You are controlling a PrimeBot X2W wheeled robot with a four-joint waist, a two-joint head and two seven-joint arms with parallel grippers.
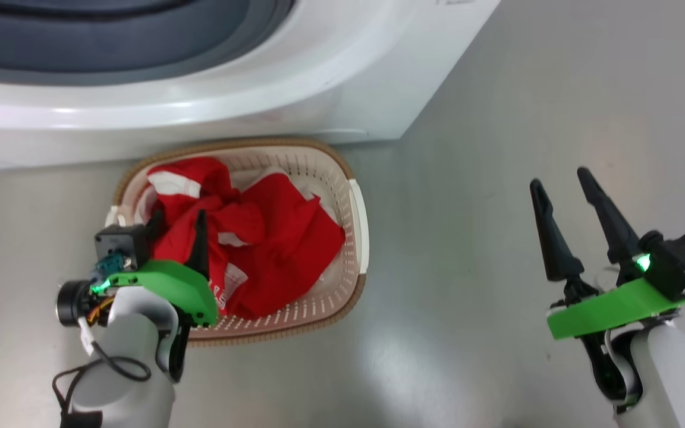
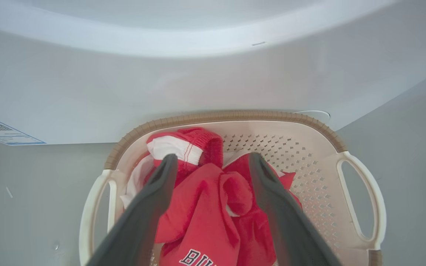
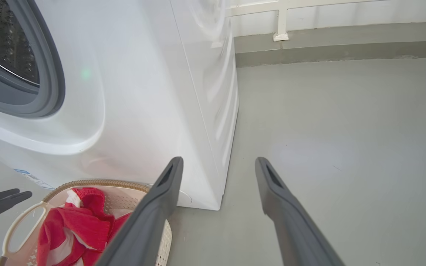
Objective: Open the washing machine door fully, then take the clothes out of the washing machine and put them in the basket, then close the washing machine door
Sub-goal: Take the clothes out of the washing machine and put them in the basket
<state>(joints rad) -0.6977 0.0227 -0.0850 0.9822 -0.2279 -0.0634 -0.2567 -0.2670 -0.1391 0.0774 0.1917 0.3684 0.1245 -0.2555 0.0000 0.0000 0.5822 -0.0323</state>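
Red jersey clothes (image 1: pixel 283 238) with white trim heaped in small cream perforated plastic basket (image 1: pixel 319 147) at foot of big white front-loading washing machine (image 1: pixel 319 89). Left gripper (image 2: pixel 213 162) spread wide, empty, just above; right gripper (image 1: pixel 559 179) wide over grey floor (image 1: pixel 497 327). Unloading seemingly done; door closing yet to come.

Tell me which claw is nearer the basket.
Left. The left claw hangs open directly over the basket, fingers above the red clothes inside it. The right claw is open over the floor, well off to the basket's right.
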